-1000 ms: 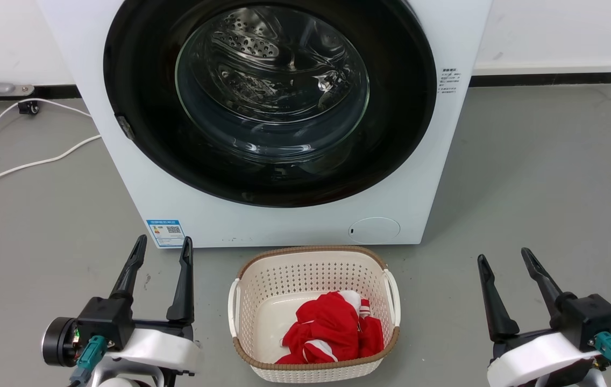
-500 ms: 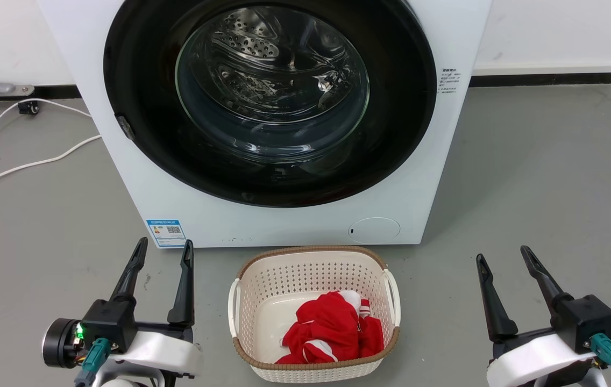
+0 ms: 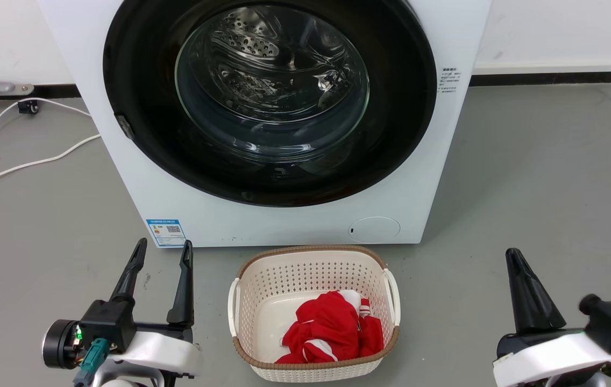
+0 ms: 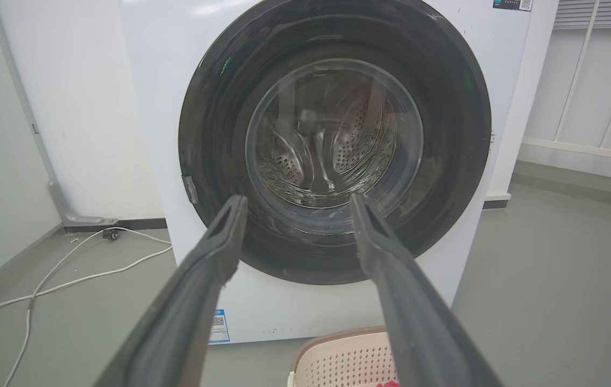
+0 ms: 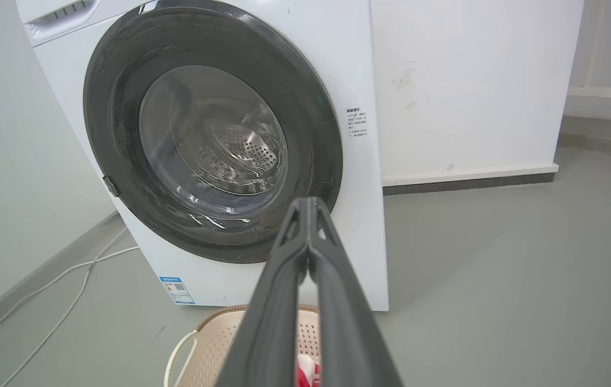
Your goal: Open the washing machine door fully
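The washing machine (image 3: 305,215) is a white front-loader standing ahead of me. Its washing machine door (image 3: 139,80), round, glossy black with a clear glass bowl, lies flat against the front, closed. The same door (image 4: 214,107) fills the left wrist view, and the door (image 5: 117,107) shows at an angle in the right wrist view. My left gripper (image 3: 163,248) hovers open over the floor at the lower left, well short of the machine. My right gripper (image 3: 513,255) is at the lower right, fingers pressed together on nothing. The right gripper (image 5: 310,204) tips meet in its wrist view.
A cream perforated basket (image 3: 313,258) holding red cloth sits on the grey floor just before the machine, between my arms. White cables (image 3: 26,161) trail across the floor at the left. A white wall with dark skirting (image 3: 542,79) runs behind.
My right gripper has gone from open to shut, and its wrist has rolled. The left gripper and the door stay as they were.
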Motion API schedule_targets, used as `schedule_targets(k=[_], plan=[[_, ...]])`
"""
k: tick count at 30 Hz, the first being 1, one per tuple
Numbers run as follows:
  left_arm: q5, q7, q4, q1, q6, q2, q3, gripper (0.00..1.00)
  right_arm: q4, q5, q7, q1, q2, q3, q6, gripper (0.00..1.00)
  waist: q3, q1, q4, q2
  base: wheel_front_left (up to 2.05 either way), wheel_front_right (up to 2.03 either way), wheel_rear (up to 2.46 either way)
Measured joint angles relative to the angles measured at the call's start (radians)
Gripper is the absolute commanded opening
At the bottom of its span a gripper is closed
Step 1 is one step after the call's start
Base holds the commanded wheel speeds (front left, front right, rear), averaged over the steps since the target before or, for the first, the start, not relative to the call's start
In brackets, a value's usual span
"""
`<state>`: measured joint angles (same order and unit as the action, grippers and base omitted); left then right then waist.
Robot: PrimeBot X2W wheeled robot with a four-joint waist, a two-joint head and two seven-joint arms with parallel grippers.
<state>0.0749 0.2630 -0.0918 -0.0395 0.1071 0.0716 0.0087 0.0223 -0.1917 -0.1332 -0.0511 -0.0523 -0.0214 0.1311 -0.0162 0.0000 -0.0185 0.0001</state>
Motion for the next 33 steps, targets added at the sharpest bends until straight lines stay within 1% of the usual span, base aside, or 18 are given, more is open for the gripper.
schedule_targets(k=[2,4,6,8,10,14,15,16,19,22,24,26,28,33], plan=[[0.000,0.000,0.000,0.000,0.001,-0.001,0.002,1.00,-0.013,-0.123,-0.009,0.001,0.000,0.000,0.000,0.00,0.000,0.0000,-0.001,0.0000,0.00,0.00,0.00],[0.000,0.000,0.000,0.000,0.003,-0.002,0.003,1.00,-0.028,-0.283,-0.022,0.001,0.000,-0.006,0.000,0.00,0.000,0.0000,-0.001,0.0000,0.00,0.00,0.00],[0.000,0.000,0.000,0.000,0.004,-0.004,0.005,1.00,-0.031,-0.405,-0.040,0.009,0.000,-0.012,0.000,0.00,0.000,0.0000,-0.002,0.0000,0.00,0.00,0.00],[0.000,0.000,0.001,0.000,0.004,-0.005,0.008,1.00,-0.034,-0.574,-0.053,0.020,0.000,-0.028,0.000,0.00,0.000,0.0000,-0.004,0.0000,0.00,0.00,0.00],[0.000,0.000,0.002,0.000,0.005,-0.006,0.010,1.00,-0.031,-0.711,-0.069,0.034,0.001,-0.036,0.000,0.00,0.001,0.0000,-0.006,0.0000,0.00,0.00,0.00],[0.000,0.000,0.004,0.000,0.007,-0.009,0.014,1.00,-0.016,-1.056,-0.095,0.076,0.001,-0.040,0.000,0.00,0.004,0.0000,-0.011,0.0000,0.00,0.00,0.00],[0.000,0.000,0.006,0.000,0.007,-0.010,0.015,1.00,-0.010,-1.119,-0.097,0.089,0.001,-0.035,0.000,0.00,0.007,0.0000,-0.011,0.0000,0.00,0.00,0.00],[0.001,0.000,0.016,0.000,0.007,-0.011,0.021,1.00,0.012,-1.245,-0.105,0.134,0.001,-0.020,0.000,0.00,0.019,0.0000,-0.016,0.0000,0.00,0.00,0.00],[0.002,0.000,0.029,-0.005,0.007,-0.012,0.025,1.00,0.009,-1.302,-0.101,0.204,0.001,0.012,0.000,0.00,0.042,0.0000,-0.023,0.0000,0.00,0.00,0.00],[0.002,0.000,0.045,-0.023,0.004,-0.015,0.027,1.00,-0.024,-1.358,-0.074,0.303,-0.008,0.052,0.000,0.00,0.071,0.0000,-0.027,0.0000,0.00,0.00,0.00],[0.002,0.000,0.058,-0.036,0.003,-0.016,0.028,1.00,-0.063,-1.365,-0.053,0.367,-0.031,0.066,0.000,0.00,0.092,0.0001,-0.029,0.0000,0.00,0.00,0.00],[0.001,0.000,0.067,-0.051,0.003,-0.017,0.027,1.00,-0.116,-1.397,-0.035,0.444,-0.050,0.084,0.000,0.00,0.115,0.0001,-0.031,0.0000,0.00,0.00,0.00],[0.001,0.000,0.074,-0.071,0.003,-0.017,0.027,1.00,-0.167,-1.467,0.000,0.524,-0.063,0.103,0.000,0.00,0.139,0.0001,-0.030,0.0000,0.00,0.00,0.00],[0.000,0.000,0.102,-0.113,0.004,-0.018,0.027,1.00,-0.307,-1.482,0.043,0.714,-0.153,0.083,0.000,0.00,0.202,0.0001,-0.025,0.0000,0.00,0.00,0.00]])
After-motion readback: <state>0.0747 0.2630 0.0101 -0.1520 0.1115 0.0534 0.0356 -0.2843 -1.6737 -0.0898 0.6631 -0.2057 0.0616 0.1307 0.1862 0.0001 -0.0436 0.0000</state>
